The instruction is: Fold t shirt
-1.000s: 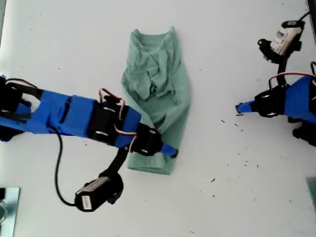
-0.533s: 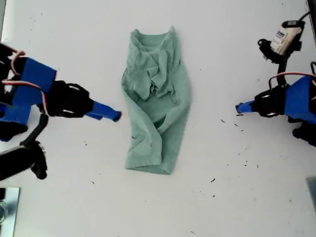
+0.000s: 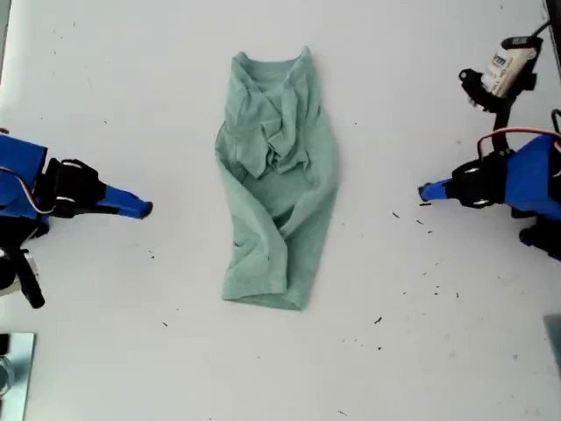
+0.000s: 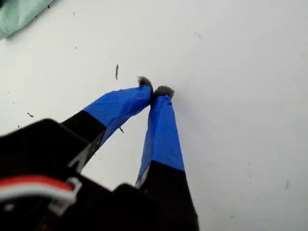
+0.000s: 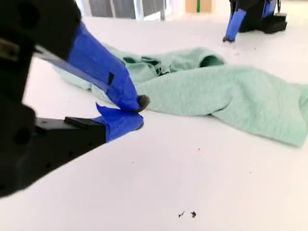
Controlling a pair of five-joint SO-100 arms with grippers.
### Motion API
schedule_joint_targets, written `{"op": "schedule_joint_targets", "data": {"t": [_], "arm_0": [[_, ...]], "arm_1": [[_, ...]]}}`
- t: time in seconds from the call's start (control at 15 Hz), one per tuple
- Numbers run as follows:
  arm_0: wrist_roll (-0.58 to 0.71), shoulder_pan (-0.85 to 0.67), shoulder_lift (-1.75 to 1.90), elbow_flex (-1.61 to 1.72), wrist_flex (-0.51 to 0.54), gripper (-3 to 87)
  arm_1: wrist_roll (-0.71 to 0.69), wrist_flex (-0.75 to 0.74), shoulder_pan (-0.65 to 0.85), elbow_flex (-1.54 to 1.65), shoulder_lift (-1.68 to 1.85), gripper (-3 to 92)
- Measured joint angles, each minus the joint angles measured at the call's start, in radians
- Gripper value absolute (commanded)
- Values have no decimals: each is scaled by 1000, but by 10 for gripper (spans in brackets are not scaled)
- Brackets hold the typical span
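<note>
At the exterior view's left, my second claw [image 3: 145,210] hangs over the bare white tabletop [image 3: 175,88]. Its blue-taped fingers are pressed together and grip nothing. It points toward the t shirt [image 3: 276,175], which lies near its tips but apart from them. In the second wrist view the same claw [image 5: 139,113] shows its two tips meeting. The pale green t shirt [image 5: 216,91] is spread on the tabletop just beyond it.

The t shirt lies flat between the two claws as a long, narrow, wrinkled shape. Its neckline is at the end toward the exterior view's top and its hem at the end toward the bottom. The cloth is bunched in folds over its upper half.

On the far side of the t shirt from my second claw, at the exterior view's right, my first claw [image 3: 424,191] points back toward the cloth, well apart from it. The first wrist view shows this claw [image 4: 156,90] squeezed closed and empty. Its tips are just above the tabletop, dark specks [image 4: 117,71] lie close by, and only an edge of the t shirt [image 4: 17,14] shows far ahead.
</note>
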Motion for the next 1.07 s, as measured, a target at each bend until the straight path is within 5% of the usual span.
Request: {"op": "schedule_joint_targets", "data": {"t": [0.33,0.53,0.67,0.73,1.07], "arm_0": [[-29,18,-347,-333,25,1],[-3,117,-1054,-986,206,202],[72,169,-1534,-1506,376,254],[106,190,-1701,-1730,405,265],[160,199,-1970,-1936,405,282]], "arm_1": [[164,-52,-164,-279,-304,0],[167,26,-288,-1012,-1077,-7],[160,130,-341,-1502,-1522,255],[155,170,-359,-1700,-1684,302],[187,196,-419,-1953,-1921,292]]}}
